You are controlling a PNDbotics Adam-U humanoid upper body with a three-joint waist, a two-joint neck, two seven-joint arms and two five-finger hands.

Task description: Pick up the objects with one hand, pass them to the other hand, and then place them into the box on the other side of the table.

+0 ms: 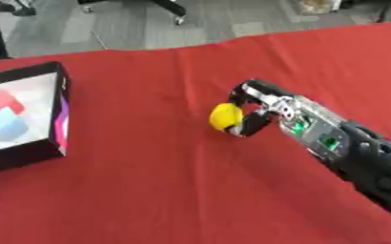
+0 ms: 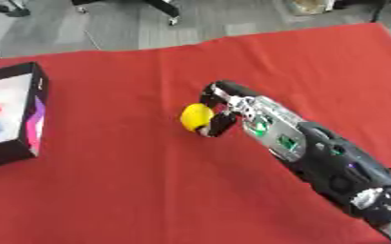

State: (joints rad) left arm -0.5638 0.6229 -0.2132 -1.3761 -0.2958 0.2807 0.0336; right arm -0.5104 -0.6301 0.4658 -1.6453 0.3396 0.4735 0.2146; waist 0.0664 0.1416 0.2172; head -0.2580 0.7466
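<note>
The right hand (image 1: 262, 107) reaches in from the right side over the bench (image 1: 165, 181), which has a red cloth on it. Its fingers and thumb curl around a small yellow thing (image 1: 225, 116), round like a ball. The hand is holding it near the middle of the bench. I cannot tell if the yellow thing touches the cloth. A black box (image 1: 55, 138) sits far off at the left edge. Inside it are a red shape and a light blue shape. The left hand is not in sight
</note>
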